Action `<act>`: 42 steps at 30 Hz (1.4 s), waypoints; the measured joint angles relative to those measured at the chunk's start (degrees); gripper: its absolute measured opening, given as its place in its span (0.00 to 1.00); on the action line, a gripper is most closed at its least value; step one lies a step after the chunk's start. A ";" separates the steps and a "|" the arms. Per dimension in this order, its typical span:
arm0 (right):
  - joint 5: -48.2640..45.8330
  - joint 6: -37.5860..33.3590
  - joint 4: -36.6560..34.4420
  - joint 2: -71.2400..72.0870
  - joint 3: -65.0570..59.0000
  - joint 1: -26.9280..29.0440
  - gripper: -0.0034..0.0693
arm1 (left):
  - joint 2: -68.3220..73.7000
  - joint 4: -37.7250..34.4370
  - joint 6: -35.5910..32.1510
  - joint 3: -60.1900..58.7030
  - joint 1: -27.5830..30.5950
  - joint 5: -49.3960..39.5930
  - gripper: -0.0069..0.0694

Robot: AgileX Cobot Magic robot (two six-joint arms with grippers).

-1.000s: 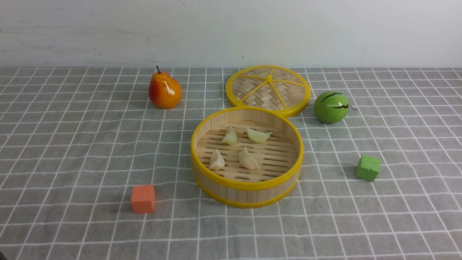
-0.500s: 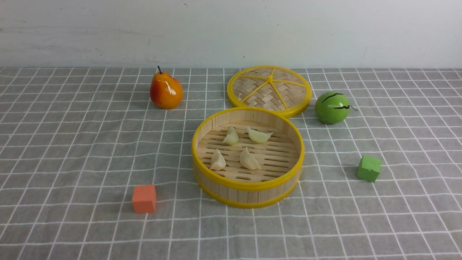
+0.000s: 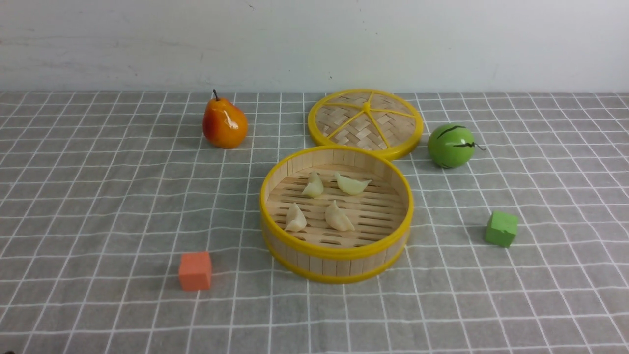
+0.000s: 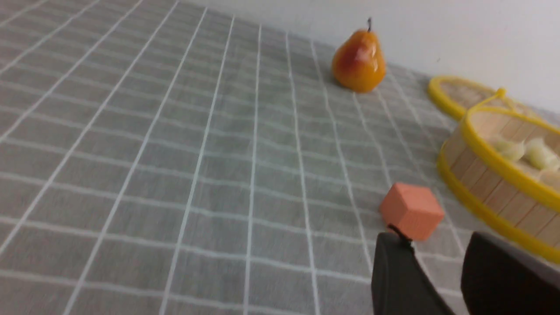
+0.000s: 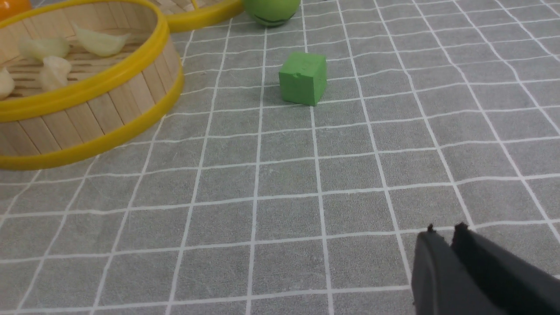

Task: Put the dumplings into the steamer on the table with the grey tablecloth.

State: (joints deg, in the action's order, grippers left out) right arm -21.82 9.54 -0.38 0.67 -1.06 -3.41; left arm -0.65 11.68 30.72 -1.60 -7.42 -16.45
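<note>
Left gripper (image 4: pixel 437 245): your fingers (image 4: pixel 398 275) stand parted with a clear gap, nothing between them, hanging above the tabletop (image 4: pixel 175 175) and touching nothing. The orange cube (image 4: pixel 411 211) sits just beyond the tips; the steamer (image 4: pixel 490 192) lies further out to one side of them, the pear (image 4: pixel 358 61) well beyond.

Right gripper (image 5: pixel 444 232): your fingers (image 5: pixel 431 267) are almost together, only a thin slit between them, and empty. They hover over the grey tablecloth (image 5: pixel 306 210). The green cube (image 5: pixel 303 78) is well ahead of the tips, the steamer (image 5: pixel 87 113) off to the side, the green melon toy (image 5: pixel 271 8) furthest out.

Task state: all four dumplings (image 3: pixel 327 201) lie on the steamer's (image 3: pixel 337 253) slatted floor, in two loose pairs, none touching the wall. No dumpling shows on the cloth in any view. Neither arm appears in the front view. You look done; nothing seems left to place. The lid (image 3: pixel 366 123) lies flat behind the steamer, touching its far rim or nearly so.
</note>
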 joint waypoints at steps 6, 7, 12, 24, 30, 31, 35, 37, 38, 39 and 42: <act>0.00 0.00 0.00 0.00 0.00 0.00 0.14 | 0.00 -3.95 -4.11 -0.17 0.00 -5.52 0.34; 0.00 0.00 0.00 0.00 0.00 0.00 0.14 | 0.00 -4.34 -4.65 -0.17 0.00 -5.52 0.33; 0.00 0.00 0.00 0.00 0.00 0.00 0.15 | 0.00 -7.04 -10.06 -0.17 0.00 -5.58 0.19; 0.00 0.00 0.00 0.00 0.00 0.00 0.18 | 0.00 -9.87 -15.82 -0.17 0.00 -5.58 0.12; 0.00 0.00 0.00 0.00 0.00 0.00 0.18 | 0.00 -12.49 -20.85 -0.17 0.00 -5.58 0.12; 0.00 0.05 0.00 0.00 0.00 0.00 0.18 | 0.00 -12.49 -21.02 -0.17 0.00 -5.58 0.12; 0.00 0.05 0.00 0.00 0.00 0.00 0.19 | 0.00 -12.55 -21.28 -0.17 0.00 -5.58 0.12; 0.00 0.05 0.00 0.00 0.00 0.00 0.19 | 0.00 -12.55 -21.30 -0.17 0.00 -5.58 0.12; 0.00 0.05 0.00 0.00 0.00 0.00 0.19 | 0.00 -12.55 -21.40 -0.17 0.00 -5.58 0.12; 0.00 0.05 0.00 0.00 0.00 0.00 0.19 | 0.00 -12.55 -21.41 -0.17 0.00 -5.58 0.12; 0.00 0.05 0.00 0.00 0.00 0.00 0.20 | 0.00 -12.55 -21.41 -0.17 0.00 -5.58 0.12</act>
State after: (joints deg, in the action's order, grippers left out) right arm -21.82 9.58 -0.38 0.67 -1.06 -3.41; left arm -0.65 -0.88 9.32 -1.77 -7.42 -22.03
